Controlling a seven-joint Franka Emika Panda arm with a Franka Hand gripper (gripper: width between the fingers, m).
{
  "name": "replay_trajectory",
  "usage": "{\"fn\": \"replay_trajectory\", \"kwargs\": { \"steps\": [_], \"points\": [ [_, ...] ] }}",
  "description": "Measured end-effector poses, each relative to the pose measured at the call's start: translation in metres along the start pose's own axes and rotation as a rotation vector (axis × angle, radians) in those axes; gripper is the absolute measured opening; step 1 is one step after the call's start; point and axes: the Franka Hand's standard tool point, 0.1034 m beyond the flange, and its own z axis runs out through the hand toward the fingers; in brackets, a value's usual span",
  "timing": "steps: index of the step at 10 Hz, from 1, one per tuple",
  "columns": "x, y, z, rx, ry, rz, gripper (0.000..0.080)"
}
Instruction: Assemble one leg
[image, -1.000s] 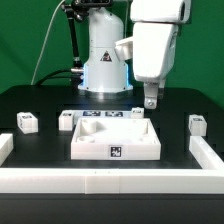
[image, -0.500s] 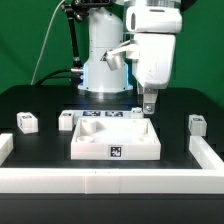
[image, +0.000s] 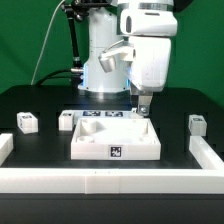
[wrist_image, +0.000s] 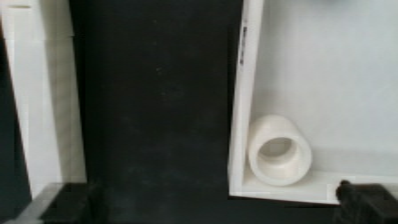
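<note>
Four small white tagged legs lie on the black table in the exterior view: one at the far left (image: 27, 122), one beside the tray's left corner (image: 67, 120), one behind the tray, one at the right (image: 197, 124). The large white tray-like part (image: 115, 148) sits in the middle. My gripper (image: 143, 104) hangs above the tray's front right corner, open and empty, touching nothing. In the wrist view my gripper (wrist_image: 210, 203) shows only dark fingertips (wrist_image: 361, 198) at the frame's edge, with the tray's rim (wrist_image: 247, 100) and a round socket (wrist_image: 276, 150) between them. No leg shows there.
A low white wall runs along the front (image: 110, 180) and both sides (image: 207, 152) of the table. The marker board (image: 100, 114) lies behind the tray. The robot base (image: 105, 60) stands at the back. A white strip (wrist_image: 36, 90) shows in the wrist view.
My gripper has moved a little toward the exterior view's left, near the tray's front edge. The legs and the tray have not moved.
</note>
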Motion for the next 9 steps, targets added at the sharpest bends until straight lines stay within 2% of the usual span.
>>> {"fn": "replay_trajectory", "kwargs": {
  "steps": [1,2,4,6,7,9],
  "points": [
    [-0.004,-0.004,0.002,0.008,-0.002,0.005,0.0649],
    [-0.005,-0.018,0.007,0.006,0.001,0.008,0.0649],
    [-0.001,-0.057,0.013,0.038,0.000,0.060,0.0649],
    [0.001,-0.080,0.023,0.076,-0.003,0.105,0.0649],
    [0.001,-0.086,0.028,0.087,-0.003,0.109,0.0649],
    [0.000,-0.084,0.027,0.084,-0.003,0.110,0.0649]
  ]
}}
